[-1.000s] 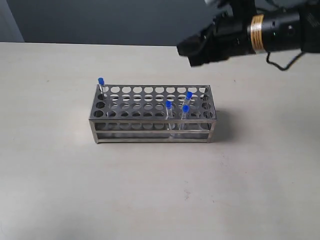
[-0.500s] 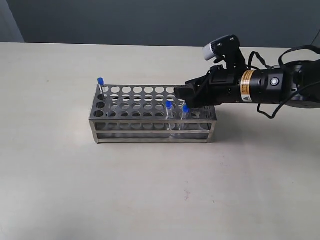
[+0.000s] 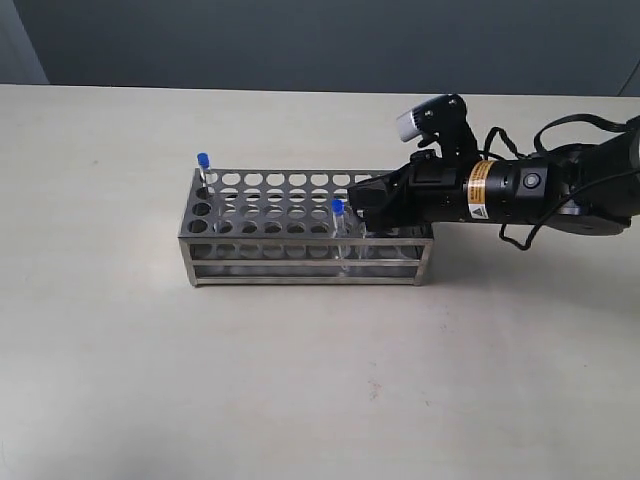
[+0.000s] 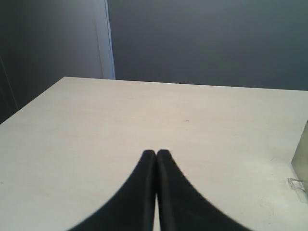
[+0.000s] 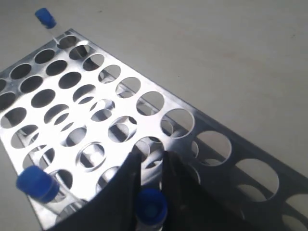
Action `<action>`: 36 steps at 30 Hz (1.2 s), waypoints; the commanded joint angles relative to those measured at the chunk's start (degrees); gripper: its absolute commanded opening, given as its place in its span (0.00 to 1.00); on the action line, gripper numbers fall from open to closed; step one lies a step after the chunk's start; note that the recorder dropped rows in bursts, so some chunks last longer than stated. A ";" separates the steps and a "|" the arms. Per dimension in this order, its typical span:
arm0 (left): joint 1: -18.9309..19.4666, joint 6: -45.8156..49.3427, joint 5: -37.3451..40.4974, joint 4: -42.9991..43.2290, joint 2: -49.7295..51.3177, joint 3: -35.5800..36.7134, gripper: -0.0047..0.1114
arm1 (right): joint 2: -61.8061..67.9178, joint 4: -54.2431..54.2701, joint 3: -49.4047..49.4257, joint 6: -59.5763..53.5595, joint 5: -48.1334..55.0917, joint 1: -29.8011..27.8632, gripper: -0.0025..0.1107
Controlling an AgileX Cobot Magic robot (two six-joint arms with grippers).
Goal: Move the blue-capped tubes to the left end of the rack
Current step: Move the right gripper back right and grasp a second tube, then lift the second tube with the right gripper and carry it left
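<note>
The steel rack (image 3: 270, 222) stands mid-table. One blue-capped tube (image 3: 202, 163) stands in its far left corner hole, a second (image 3: 338, 211) right of the middle in the front rows. My right gripper (image 3: 368, 204) hangs low over the rack's right part and hides the other tubes there. In the right wrist view its fingers (image 5: 126, 183) press on a blue-capped tube (image 5: 150, 205) that stands in the rack (image 5: 144, 103); a neighbouring tube (image 5: 37, 185) and the corner tube (image 5: 44, 17) show too. My left gripper (image 4: 156, 152) is shut, holding nothing, above bare table.
The beige table (image 3: 300, 380) surrounds the rack, with a dark wall behind it. Most holes of the rack hold nothing. The right arm's body (image 3: 520, 190) stretches out from the right edge. A pale object's corner (image 4: 301, 159) shows at the left wrist view's side.
The right arm came down from high at the back right onto the rack's right part. It now covers two tubes that showed a second ago.
</note>
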 commanded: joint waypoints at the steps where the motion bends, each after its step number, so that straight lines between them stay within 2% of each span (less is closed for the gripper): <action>1: -0.39 -0.15 0.01 -0.22 -0.21 0.19 0.04 | 0.38 -0.11 0.23 -0.45 -1.08 -0.30 0.02; 27: -0.39 -0.15 0.01 -0.22 -0.21 0.19 0.04 | -17.26 -3.57 -2.05 0.31 3.24 0.10 0.01; 30: -0.39 -0.15 0.01 -0.22 -0.21 0.19 0.04 | -17.03 -3.68 -5.15 0.77 3.65 2.32 0.01; 36: -0.39 -0.15 0.01 -0.22 -0.21 0.19 0.04 | -11.16 -5.32 -14.52 2.68 6.06 10.38 0.01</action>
